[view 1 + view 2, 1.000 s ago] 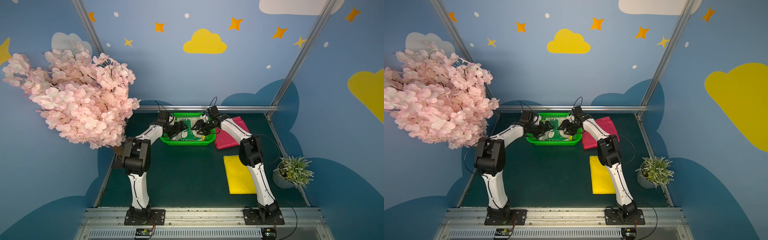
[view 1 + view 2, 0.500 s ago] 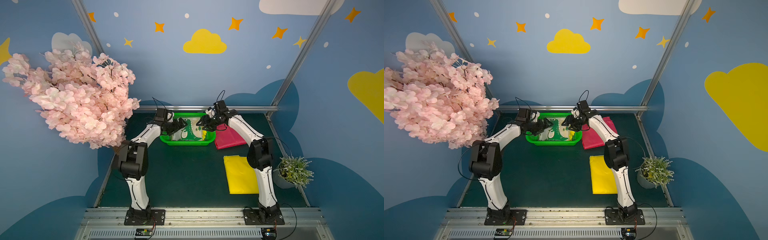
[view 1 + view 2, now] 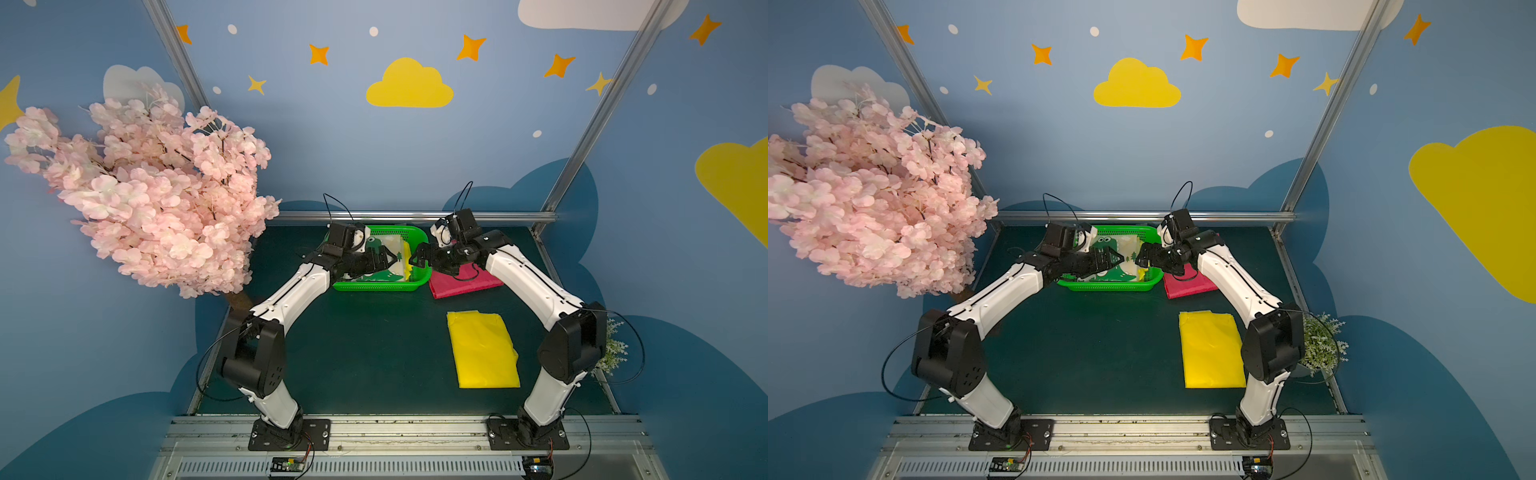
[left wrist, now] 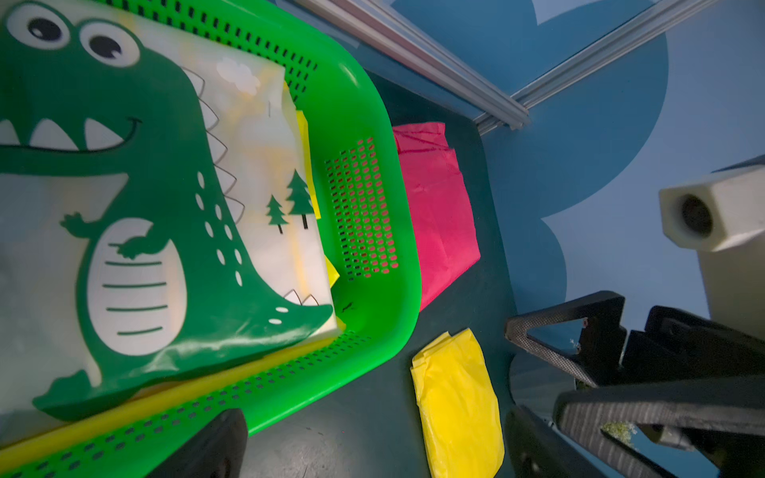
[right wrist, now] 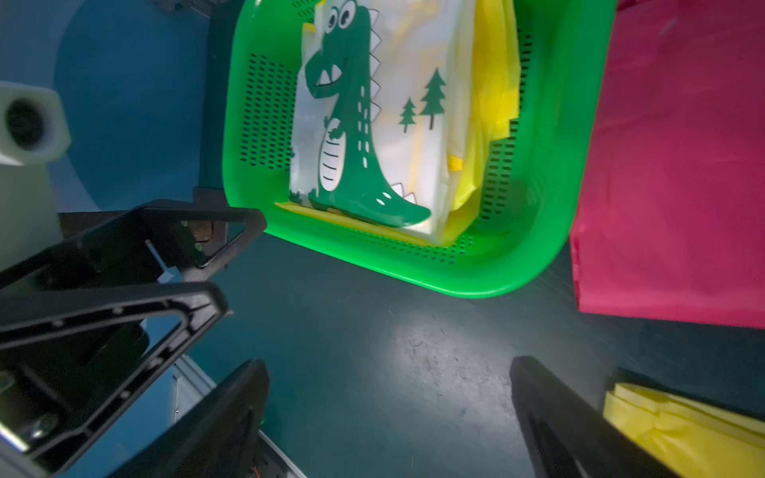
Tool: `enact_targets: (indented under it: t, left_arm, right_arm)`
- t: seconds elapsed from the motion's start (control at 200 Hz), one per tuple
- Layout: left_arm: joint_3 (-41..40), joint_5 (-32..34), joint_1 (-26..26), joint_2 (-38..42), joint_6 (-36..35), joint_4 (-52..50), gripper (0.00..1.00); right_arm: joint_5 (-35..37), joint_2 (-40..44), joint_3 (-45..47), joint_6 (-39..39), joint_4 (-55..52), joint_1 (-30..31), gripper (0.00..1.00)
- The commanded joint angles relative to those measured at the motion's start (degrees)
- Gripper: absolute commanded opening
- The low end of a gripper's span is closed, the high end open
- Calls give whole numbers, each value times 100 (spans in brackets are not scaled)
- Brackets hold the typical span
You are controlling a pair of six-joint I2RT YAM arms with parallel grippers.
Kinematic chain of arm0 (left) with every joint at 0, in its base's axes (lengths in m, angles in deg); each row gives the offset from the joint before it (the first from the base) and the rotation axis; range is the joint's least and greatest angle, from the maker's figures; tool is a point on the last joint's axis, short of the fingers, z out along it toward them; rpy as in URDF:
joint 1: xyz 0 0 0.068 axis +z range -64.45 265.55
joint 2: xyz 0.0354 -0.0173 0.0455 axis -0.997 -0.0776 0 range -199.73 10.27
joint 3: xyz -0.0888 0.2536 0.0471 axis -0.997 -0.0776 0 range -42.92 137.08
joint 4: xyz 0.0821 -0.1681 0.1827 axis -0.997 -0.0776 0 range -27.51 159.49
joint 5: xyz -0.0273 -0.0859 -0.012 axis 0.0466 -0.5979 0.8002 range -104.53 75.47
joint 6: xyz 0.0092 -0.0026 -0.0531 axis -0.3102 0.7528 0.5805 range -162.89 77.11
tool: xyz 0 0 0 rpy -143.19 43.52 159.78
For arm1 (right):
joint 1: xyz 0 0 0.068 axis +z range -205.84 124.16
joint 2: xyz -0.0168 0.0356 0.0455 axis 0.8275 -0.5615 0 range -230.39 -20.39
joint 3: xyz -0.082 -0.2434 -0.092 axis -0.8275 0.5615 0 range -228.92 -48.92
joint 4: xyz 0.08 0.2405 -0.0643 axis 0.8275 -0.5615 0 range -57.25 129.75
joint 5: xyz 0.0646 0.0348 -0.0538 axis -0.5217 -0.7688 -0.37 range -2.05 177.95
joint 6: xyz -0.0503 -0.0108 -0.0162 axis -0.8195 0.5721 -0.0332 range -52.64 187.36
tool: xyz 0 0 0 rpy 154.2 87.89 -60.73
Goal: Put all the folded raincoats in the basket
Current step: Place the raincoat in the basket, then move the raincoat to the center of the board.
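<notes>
The folded raincoat (image 3: 394, 244) (image 3: 1126, 245), white with a green dinosaur print, lies flat in the green basket (image 3: 380, 286) (image 3: 1108, 285) on top of a yellow folded one. The wrist views show the same raincoat (image 4: 248, 165) (image 5: 414, 82) inside the basket (image 4: 372, 314) (image 5: 538, 207). My left gripper (image 3: 388, 259) (image 4: 372, 443) hovers over the basket's left part, open and empty. My right gripper (image 3: 415, 259) (image 5: 393, 414) hangs by the basket's right rim, open and empty. Neither touches the raincoat.
A pink folded raincoat (image 3: 461, 278) lies right of the basket, partly under my right arm. A yellow folded raincoat (image 3: 482, 351) lies nearer the front right. A small potted plant (image 3: 611, 349) stands at the right edge, a pink blossom tree (image 3: 158, 187) at the left.
Both grippers have risen out of the basket and shifted to the right. The right jaws have spread wider. The dinosaur raincoat stays lying in the basket.
</notes>
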Motion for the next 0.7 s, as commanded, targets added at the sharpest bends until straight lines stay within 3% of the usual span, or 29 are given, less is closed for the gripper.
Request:
enact_targets:
  t: [0.0, 0.31, 0.511, 0.696]
  left_arm:
    - [-304, 287, -313, 370, 46, 138, 100]
    - [-1414, 927, -1442, 790, 933, 894, 100]
    - [-1797, 1413, -2278, 617, 1404, 1426, 100]
    - [-1799, 1582, -2865, 141, 1731, 1786, 100]
  right_arm:
    - [800, 670, 473, -273, -152, -18, 98]
    - [2256, 2106, 1831, -54, 75, -152, 98]
    - [2104, 2645, 2442, 309, 104, -423, 98]
    - [1458, 2955, 3041, 577, 174, -783, 98]
